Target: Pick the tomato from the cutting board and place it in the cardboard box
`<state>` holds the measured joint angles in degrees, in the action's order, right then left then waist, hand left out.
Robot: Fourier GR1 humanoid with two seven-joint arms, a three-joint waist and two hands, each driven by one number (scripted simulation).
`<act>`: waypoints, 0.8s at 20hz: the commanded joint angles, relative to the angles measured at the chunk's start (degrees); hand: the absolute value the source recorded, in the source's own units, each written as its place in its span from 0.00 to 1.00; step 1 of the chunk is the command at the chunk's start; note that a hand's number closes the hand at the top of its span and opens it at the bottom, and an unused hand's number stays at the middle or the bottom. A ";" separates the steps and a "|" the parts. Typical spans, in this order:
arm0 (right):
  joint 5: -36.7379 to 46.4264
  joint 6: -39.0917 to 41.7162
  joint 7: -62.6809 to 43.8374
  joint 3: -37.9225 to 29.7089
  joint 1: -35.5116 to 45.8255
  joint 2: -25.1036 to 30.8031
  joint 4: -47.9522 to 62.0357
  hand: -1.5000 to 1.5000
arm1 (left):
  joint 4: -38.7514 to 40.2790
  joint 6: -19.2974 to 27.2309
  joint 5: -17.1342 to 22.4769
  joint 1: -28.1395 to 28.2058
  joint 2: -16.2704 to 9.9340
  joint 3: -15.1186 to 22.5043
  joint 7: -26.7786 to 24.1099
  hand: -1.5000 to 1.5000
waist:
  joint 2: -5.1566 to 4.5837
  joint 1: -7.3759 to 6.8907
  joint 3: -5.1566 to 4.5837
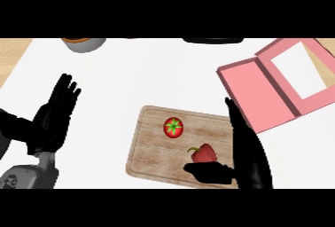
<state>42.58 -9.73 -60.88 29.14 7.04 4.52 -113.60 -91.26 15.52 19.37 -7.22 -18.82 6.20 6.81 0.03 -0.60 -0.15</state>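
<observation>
A red tomato [173, 127] with a green stem star lies on the wooden cutting board [150, 150], near its upper middle. Below it on the board rests a red bell pepper [204, 153]. My right hand [245, 150] stands edge-on at the board's right side, fingers straight and pointing up, thumb reaching left under the pepper; it is to the right of the tomato and apart from it. The pink box [262, 95] lies open at the upper right, lid flung back. At the left, my left hand [56, 115] rests open, fingers up.
A grey bowl [83, 43] with an orange inside sits at the top left edge. A dark object [212, 41] shows at the top edge. Wood-coloured counter strips [13, 53] border the white surface at left and top right.
</observation>
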 commanded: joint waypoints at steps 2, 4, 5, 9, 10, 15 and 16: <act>2.87 6.67 -12.30 0.72 5.02 -4.34 0.83 0.00 | -4.74 3.45 -2.75 1.24 1.63 1.46 3.04 0.50 | 0.10 0.30 0.13; 2.02 3.38 -15.78 1.07 11.11 -4.40 6.44 0.00 | -1.47 1.30 -2.55 0.74 1.53 1.47 1.72 0.50 | -0.03 0.05 0.10; 1.80 -0.32 -13.38 0.88 9.01 -4.42 8.77 0.00 | -4.17 0.05 -0.55 0.88 -0.16 -0.34 3.73 0.50 | -0.01 -0.08 0.13; -0.17 -4.69 -12.28 3.20 10.55 -4.47 11.08 0.00 | 0.05 -1.10 -1.70 0.74 1.23 -1.60 0.05 0.50 | -0.07 0.19 0.13; -3.21 0.34 -12.18 -1.32 13.19 -4.48 11.04 0.00 | -2.23 -1.32 -0.64 -1.17 -0.32 -2.42 4.31 0.50 | -0.06 0.19 0.14; 1.18 -6.42 -11.72 4.41 7.79 -4.49 12.95 0.00 | -2.02 -0.31 -3.18 1.92 2.85 -0.57 1.22 0.50 | 0.02 0.45 0.14; -0.39 -6.43 -11.91 2.03 13.08 -4.50 17.43 0.00 | -1.21 -2.09 -2.27 3.15 2.51 -1.71 -0.82 0.50 | -0.07 0.05 0.13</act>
<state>42.45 -11.47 -64.68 31.31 16.62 0.53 -100.29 -93.25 14.79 17.21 -5.77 -16.96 4.98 8.16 0.01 -0.40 -0.02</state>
